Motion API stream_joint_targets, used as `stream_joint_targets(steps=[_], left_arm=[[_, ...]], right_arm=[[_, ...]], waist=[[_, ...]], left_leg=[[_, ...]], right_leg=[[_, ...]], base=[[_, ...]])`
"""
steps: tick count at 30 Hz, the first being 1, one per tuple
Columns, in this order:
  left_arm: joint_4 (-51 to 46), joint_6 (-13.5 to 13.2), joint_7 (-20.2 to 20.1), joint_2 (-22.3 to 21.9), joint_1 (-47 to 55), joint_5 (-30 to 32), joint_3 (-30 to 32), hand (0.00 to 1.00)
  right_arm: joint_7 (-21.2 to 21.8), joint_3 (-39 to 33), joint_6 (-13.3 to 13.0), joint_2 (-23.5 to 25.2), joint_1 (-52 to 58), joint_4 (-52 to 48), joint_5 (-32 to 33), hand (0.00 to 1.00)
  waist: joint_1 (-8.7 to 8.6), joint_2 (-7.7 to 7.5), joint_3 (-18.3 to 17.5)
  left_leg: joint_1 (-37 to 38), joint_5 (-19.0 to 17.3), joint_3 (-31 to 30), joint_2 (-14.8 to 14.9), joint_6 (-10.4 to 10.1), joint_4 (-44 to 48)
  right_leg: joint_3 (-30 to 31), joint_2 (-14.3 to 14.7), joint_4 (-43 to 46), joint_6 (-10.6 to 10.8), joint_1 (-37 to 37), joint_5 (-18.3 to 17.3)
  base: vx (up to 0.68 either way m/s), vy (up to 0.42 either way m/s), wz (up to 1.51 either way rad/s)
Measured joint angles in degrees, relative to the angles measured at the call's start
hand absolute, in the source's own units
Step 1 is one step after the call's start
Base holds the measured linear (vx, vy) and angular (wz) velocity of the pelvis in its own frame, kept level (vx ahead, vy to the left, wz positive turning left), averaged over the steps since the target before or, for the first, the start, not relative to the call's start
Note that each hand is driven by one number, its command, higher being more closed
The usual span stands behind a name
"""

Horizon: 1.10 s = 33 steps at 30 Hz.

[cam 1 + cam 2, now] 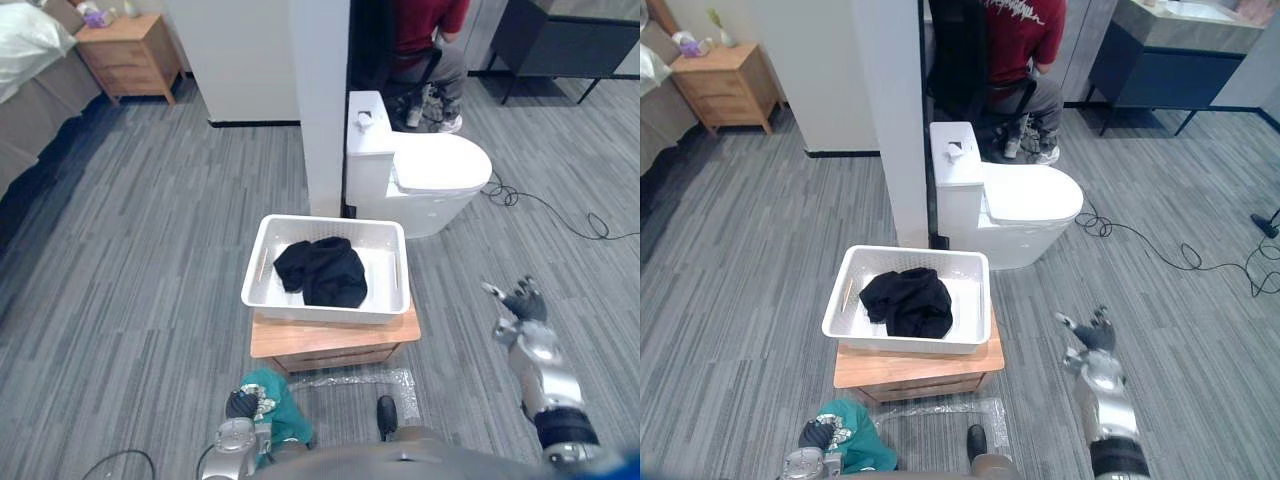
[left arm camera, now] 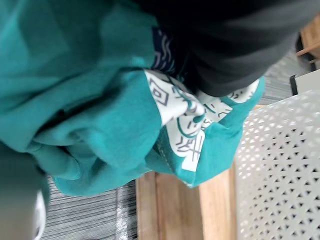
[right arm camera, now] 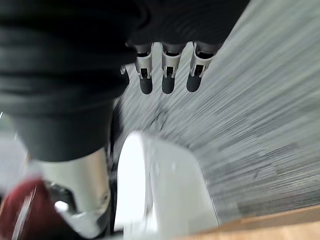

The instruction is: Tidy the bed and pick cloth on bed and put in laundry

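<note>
1. Well, the grey carpet floor (image 1: 150,260) is open to the left of the white laundry basket (image 1: 256,265), and again to its right and front. Behind it the room closes in, with a white pillar (image 1: 320,100) and a toilet (image 1: 430,170) just past the far rim.
2. The basket sits on a low wooden stand (image 1: 330,340) and covers most of its top. Only a bare strip of wood shows along the near edge.
3. The teal cloth (image 1: 283,412), printed in white, is bunched in the left hand (image 1: 241,404), whose fingers are curled into it. It hangs low, just in front of the stand's near-left corner and short of the basket.
4. A black cloth (image 1: 322,270) lies in the middle of the basket.
5. The right hand (image 1: 520,300) hovers over bare floor to the right of the stand, fingers loosely spread and holding nothing.
6. A person (image 1: 425,30) in a red top sits behind the pillar. A wooden nightstand (image 1: 130,55) and the bed (image 1: 30,80) stand far to the left, side by side.
</note>
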Motion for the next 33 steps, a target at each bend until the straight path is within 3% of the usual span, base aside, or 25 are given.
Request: stream_joint_targets(steps=[3,6,9,12,14,18,20,23,24,25,27,29,33], left_arm=[[0.7,-0.8,-0.6,-0.1,0.3,-1.8,0.0,1.0],[1.2,-1.6,-1.4,-1.0,0.6,-5.6,1.1,1.0],[2.3,-2.7,-2.9,-2.2,1.4,-9.9,4.1,1.0],[2.9,-2.7,-3.4,-4.2,2.5,-17.5,7.3,1.0],[4.9,-2.9,-3.6,-6.1,2.9,-26.8,11.4,1.0],[9.1,-5.6,-3.4,-7.0,3.5,-37.9,19.3,1.0],[9.7,-9.0,-3.9,-7.1,4.0,-43.1,24.0,1.0],[6.9,-14.7,-6.3,-6.7,4.1,-46.9,26.2,1.0],[1.3,-19.2,-8.2,-6.2,4.0,-48.9,26.9,1.0],[-3.0,-21.8,-9.0,-5.7,3.8,-49.3,27.5,1.0],[-11.7,-26.0,-9.6,-3.8,2.1,-49.2,30.6,1.0],[-20.5,-29.7,-9.5,0.8,-0.4,-47.8,35.1,1.0],[-35.0,-33.3,-4.6,8.5,-3.4,-37.9,42.2,1.0]], right_arm=[[1.2,-0.6,-0.3,2.3,2.4,6.6,0.3,0.0],[5.1,-4.6,-0.5,5.9,5.5,16.5,0.7,0.0],[12.6,-9.6,-1.0,8.8,9.0,23.7,-0.7,0.0],[17.8,-11.1,-3.5,11.1,11.6,25.9,-5.6,0.0],[20.4,-11.5,-6.6,13.0,13.0,26.6,-6.7,0.0],[21.7,-11.3,-8.0,13.3,12.2,27.7,-10.8,0.0],[22.1,-10.6,-7.9,13.2,11.1,28.7,-13.6,0.0],[22.3,-8.3,-7.8,13.0,9.4,28.7,-16.8,0.0],[22.6,-6.6,-7.2,13.5,8.7,28.7,-16.8,0.0],[23.0,-6.5,-6.6,14.1,8.2,28.6,-16.8,0.0],[23.5,-5.8,-6.0,14.5,7.7,28.6,-17.1,0.0],[23.4,-5.5,-6.1,14.2,8.0,28.7,-17.1,0.0],[23.7,-5.8,-8.4,12.8,9.1,28.9,-16.7,0.0]], waist=[[0.17,0.09,-0.3],[0.86,0.19,-1.4],[1.2,0.75,-1.7],[2.69,1.35,-2.0],[3.81,1.56,-2.3],[5.29,0.83,-2.7],[6.35,0.45,-3.2],[6.98,0.04,-2.9],[7.39,-0.01,-2.9],[7.49,-0.1,-2.9],[7.72,0.1,-2.8],[7.71,0.4,-2.8],[7.43,0.87,-3.2]], left_leg=[[1.7,-0.3,-0.4,0.2,0.1,-0.2],[2.2,-0.4,-2.4,0.2,0.0,-0.2],[2.6,-0.8,-5.2,0.0,-0.1,-0.3],[1.8,-1.0,-8.0,-0.8,0.1,-0.3],[1.2,-1.4,-10.7,-1.8,0.8,-0.3],[1.5,-1.6,-13.9,-3.3,1.2,-0.3],[1.3,-1.3,-14.8,-4.2,1.7,-0.3],[1.3,-1.3,-15.1,-4.8,1.8,-0.3],[1.3,-1.3,-15.1,-4.9,1.7,-0.3],[1.3,-1.4,-15.1,-4.8,1.7,-0.3],[1.4,-1.6,-15.2,-4.7,1.8,-0.3],[1.4,-2.1,-14.7,-4.6,2.2,-0.3],[1.4,-3.7,-13.5,-3.8,2.2,-0.3]], right_leg=[[-0.8,-0.1,0.0,0.0,1.9,-0.6],[-3.1,-0.4,-0.1,0.2,3.5,-1.9],[-7.1,-1.2,0.0,0.3,6.0,-3.5],[-11.0,-2.3,0.0,1.0,7.1,-4.5],[-15.3,-3.4,0.4,1.8,8.3,-5.7],[-19.7,-5.1,2.7,2.9,9.9,-7.7],[-21.6,-6.0,2.8,3.1,11.1,-8.0],[-23.8,-6.5,2.8,3.1,11.6,-8.0],[-25.0,-6.6,2.9,3.1,12.1,-8.0],[-25.4,-6.7,3.0,3.1,12.2,-8.0],[-25.8,-6.7,3.4,2.8,12.2,-8.2],[-25.8,-6.6,3.5,2.7,12.1,-8.3],[-24.8,-6.1,5.3,2.4,10.5,-8.4]], base=[[0.04,0.002,0.1],[0.05,-0.008,0.37],[0.05,0.003,0.61],[0.01,0.026,0.54],[0.06,0.039,0.77],[0.12,0.04,0.62],[0.15,0.056,0.42],[0.1,0.03,0.34],[0.06,0.034,0.28],[0.05,0.029,0.25],[0.01,0.005,0.04],[-0.01,-0.008,-0.11],[0.0,-0.006,-0.24]])
